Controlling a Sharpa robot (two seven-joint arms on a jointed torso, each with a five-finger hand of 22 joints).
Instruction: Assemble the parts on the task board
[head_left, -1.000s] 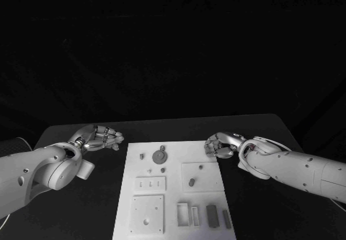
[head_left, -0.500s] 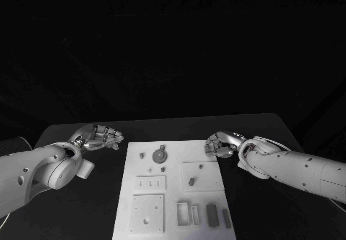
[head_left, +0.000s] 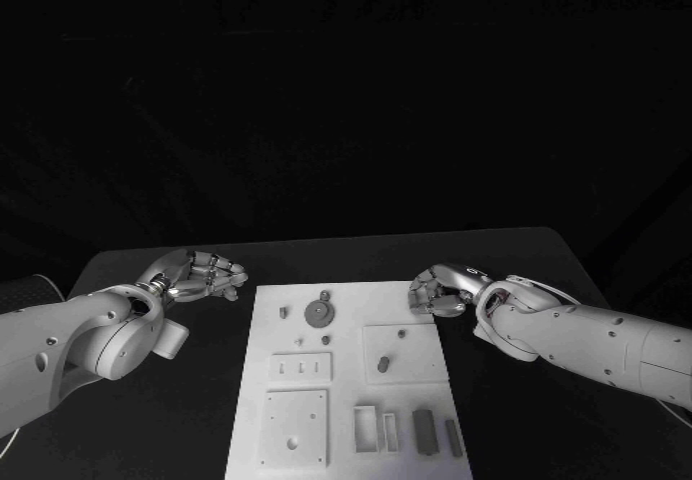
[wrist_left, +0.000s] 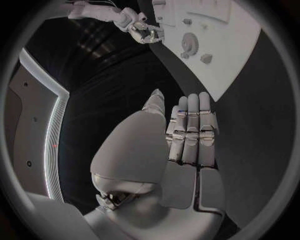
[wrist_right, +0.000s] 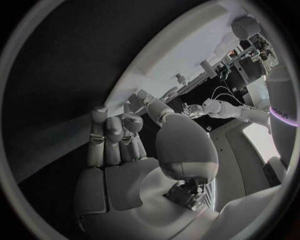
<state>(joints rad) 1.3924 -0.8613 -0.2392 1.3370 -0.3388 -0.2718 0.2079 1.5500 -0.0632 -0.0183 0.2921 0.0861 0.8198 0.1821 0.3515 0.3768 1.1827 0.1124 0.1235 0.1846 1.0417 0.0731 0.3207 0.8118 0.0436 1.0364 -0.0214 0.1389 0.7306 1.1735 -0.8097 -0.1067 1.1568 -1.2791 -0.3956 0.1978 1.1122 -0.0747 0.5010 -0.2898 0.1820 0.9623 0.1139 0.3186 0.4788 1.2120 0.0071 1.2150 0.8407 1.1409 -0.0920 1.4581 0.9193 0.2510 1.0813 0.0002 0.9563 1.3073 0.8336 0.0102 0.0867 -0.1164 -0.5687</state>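
Nothing moved; right robot hand (head_left: 440, 291) overlaps task board (head_left: 346, 400) corner.

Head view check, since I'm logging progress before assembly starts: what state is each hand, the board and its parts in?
left hand: empty, fingers loosely curled, off the board's far left corner.
right hand: empty, fingers curled, at the board's far right edge.
task board: flat on the table.
parts: on the board, none held.

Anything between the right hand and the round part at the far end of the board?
Nothing visible. The right hand hangs at the task board's far right corner, holding nothing; only bare white board lies between it and the round part.
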